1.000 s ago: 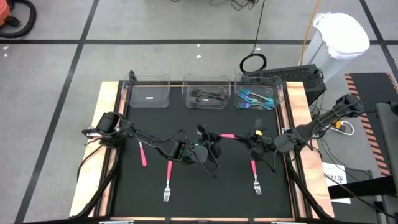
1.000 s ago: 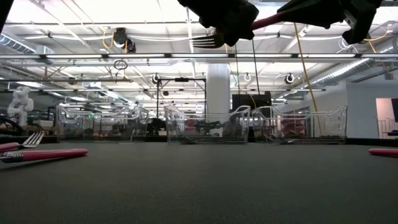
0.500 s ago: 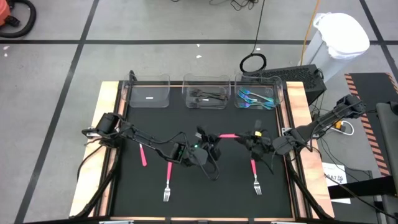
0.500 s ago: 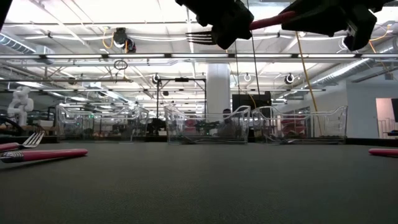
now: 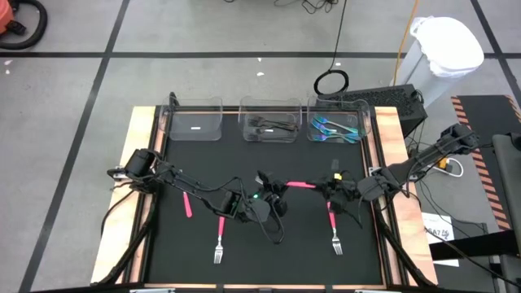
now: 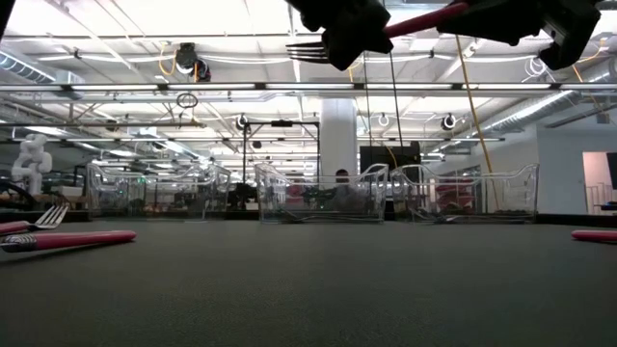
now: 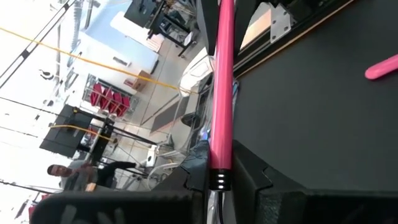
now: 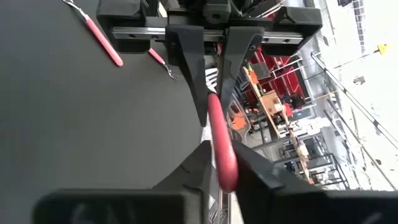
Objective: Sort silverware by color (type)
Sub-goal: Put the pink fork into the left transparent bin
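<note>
I see both grippers mid-table, raised off the mat, sharing 1 pink-handled fork [image 5: 298, 185]. L gripper [image 5: 275, 198] is clamped on the fork near the neck; in the L wrist view the pink handle [image 7: 221, 93] runs out from between its fingers [image 7: 186, 180], tines hidden below frame edge. R gripper [image 5: 329, 189] is closed on the handle's far end; in the R wrist view the rounded pink tip [image 8: 222, 155] sits pinched between its 2 fingers [image 8: 196, 168]. Low view: fork held roughly level near the top edge, tines [image 6: 307, 48] clear to see, both gripper bodies cut off by the frame. On the mat I count 3 more pink pcs: pink fork nr L arm [image 5: 220, 236], pink fork under R arm [image 5: 333, 230], partly covered by the arm, and a pink handle [image 5: 186, 202] whose head I can't make out. At the far edge are 3 clear bins: L bin [image 5: 195, 124], contents unclear; mid bin [image 5: 270, 124] w/ black pcs; R bin [image 5: 336, 125] w/ teal pcs, count not readable.
</note>
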### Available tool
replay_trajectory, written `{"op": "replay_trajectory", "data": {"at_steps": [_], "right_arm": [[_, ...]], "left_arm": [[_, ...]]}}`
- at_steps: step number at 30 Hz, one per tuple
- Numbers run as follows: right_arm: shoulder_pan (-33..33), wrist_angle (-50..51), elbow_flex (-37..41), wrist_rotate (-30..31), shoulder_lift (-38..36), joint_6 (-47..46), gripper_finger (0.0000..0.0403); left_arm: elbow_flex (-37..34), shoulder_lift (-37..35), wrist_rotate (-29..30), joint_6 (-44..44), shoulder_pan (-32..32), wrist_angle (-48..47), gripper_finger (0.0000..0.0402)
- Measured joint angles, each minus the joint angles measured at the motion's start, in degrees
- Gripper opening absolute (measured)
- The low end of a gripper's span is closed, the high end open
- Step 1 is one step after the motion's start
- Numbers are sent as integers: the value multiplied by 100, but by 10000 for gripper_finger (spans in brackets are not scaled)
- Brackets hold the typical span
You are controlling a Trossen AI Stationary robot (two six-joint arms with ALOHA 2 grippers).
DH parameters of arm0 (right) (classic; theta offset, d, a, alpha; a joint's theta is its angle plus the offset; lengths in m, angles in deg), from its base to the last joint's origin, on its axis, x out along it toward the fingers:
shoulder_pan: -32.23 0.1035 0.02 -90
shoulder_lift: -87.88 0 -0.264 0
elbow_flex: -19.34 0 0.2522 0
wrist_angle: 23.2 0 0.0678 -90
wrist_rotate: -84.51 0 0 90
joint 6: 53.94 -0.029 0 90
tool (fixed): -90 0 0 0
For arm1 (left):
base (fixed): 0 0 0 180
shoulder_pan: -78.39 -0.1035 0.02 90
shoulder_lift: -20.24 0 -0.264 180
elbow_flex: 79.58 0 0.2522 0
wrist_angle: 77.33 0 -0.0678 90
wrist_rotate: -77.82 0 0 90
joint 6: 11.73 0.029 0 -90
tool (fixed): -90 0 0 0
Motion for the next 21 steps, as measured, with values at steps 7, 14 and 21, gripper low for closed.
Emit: {"op": "replay_trajectory", "data": {"at_steps": [7, 14, 21], "right_arm": [[0, -12, 7, -12, 4, 4, 25], [2, -238, 9, 45, 4, -63, 25], [9, -230, 9, 462, 9, -14, 25]], "left_arm": [[0, 0, -4, -10, -4, -94, 38], [4, 0, 452, -71, -7, 70, 101], [4, 0, 650, -67, 129, 418, 182]]}}
